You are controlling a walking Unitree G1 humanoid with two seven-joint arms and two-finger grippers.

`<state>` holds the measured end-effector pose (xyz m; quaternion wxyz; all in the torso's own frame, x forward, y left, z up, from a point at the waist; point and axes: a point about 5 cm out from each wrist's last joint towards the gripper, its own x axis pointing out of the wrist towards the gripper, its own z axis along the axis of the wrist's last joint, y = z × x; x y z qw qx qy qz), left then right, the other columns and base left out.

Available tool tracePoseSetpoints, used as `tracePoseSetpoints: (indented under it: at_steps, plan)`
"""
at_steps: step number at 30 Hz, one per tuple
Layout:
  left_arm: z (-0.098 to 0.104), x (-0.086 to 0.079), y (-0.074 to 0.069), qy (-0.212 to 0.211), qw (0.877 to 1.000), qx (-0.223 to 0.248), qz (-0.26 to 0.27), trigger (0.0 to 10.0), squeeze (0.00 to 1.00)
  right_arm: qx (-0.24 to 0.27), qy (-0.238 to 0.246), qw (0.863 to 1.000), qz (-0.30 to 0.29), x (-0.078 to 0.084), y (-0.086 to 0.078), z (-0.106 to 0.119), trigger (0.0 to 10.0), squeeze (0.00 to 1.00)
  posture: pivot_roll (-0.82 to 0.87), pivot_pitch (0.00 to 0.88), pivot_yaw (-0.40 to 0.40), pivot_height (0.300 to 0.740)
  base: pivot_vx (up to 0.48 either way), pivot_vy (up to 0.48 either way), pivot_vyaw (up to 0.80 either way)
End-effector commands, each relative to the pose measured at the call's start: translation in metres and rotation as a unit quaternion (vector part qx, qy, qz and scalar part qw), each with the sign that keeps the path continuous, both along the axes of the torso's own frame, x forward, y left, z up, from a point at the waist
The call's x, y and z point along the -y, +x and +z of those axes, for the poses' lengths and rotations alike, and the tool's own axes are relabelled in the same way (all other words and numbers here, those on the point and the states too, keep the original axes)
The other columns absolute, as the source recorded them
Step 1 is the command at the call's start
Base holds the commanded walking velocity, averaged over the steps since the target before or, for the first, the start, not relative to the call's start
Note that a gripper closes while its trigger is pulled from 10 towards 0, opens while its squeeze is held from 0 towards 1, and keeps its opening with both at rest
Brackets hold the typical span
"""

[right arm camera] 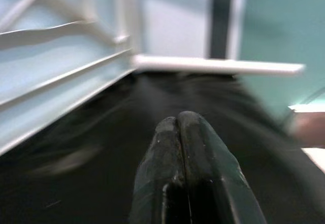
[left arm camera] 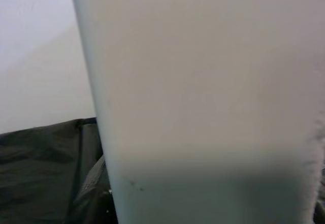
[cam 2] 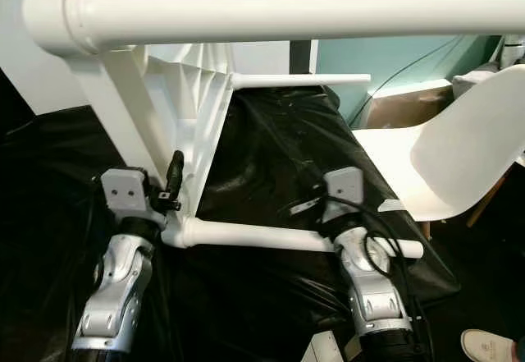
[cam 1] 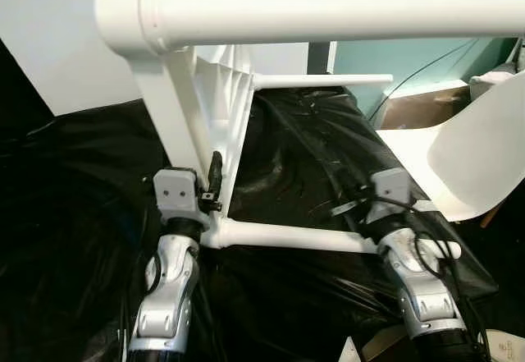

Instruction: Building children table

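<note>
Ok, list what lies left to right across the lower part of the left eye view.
Left arm → lower table leg lying across the black sheet → right arm → white chair at the far right.

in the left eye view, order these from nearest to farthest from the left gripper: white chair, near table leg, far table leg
From the left gripper:
1. Near table leg, lying just beside it, across the black sheet.
2. Far table leg, farther back, sticking out rightward.
3. White chair, far off on the right.
</note>
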<state>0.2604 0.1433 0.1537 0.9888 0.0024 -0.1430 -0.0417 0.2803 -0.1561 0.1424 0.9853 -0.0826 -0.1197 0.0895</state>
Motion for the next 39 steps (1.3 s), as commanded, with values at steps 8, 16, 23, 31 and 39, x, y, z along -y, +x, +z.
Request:
tracePoseSetpoints:
  at_steps: [8, 16, 23, 31, 39]
  plan:
    - [-0.024, -0.048, -0.019, 0.022, 0.981, -0.051, 0.188, 10.0, 0.0, 0.006, -0.002, 1.0, 0.004, -0.004, 0.002, 0.005, 10.0, 0.0, 0.09, 0.0, 0.061, 0.74, 0.0, 0.0, 0.0]
    - [-0.037, -0.074, -0.041, 0.04, 0.954, -0.075, 0.286, 10.0, 0.0, -0.003, -0.003, 1.0, 0.024, -0.013, 0.003, 0.002, 10.0, 0.0, 0.12, 0.0, 0.046, 0.74, 0.0, 0.0, 0.0]
    - [-0.045, -0.082, -0.052, 0.046, 0.947, -0.091, 0.305, 10.0, 0.0, -0.002, -0.004, 1.0, 0.024, -0.014, 0.003, 0.002, 10.0, 0.0, 0.12, 0.0, 0.045, 0.74, 0.0, 0.0, 0.0]
    - [-0.055, -0.081, -0.073, 0.049, 0.956, -0.108, 0.267, 10.0, 0.0, -0.006, -0.007, 1.0, 0.022, -0.011, 0.003, 0.001, 10.0, 0.0, 0.12, 0.0, 0.044, 0.74, 0.0, 0.0, 0.0]
    - [-0.067, -0.083, -0.09, 0.06, 0.956, -0.129, 0.257, 10.0, 0.0, -0.007, -0.01, 1.0, 0.024, -0.011, 0.006, 0.001, 10.0, 0.0, 0.13, 0.0, 0.035, 0.74, 0.0, 0.0, 0.0]
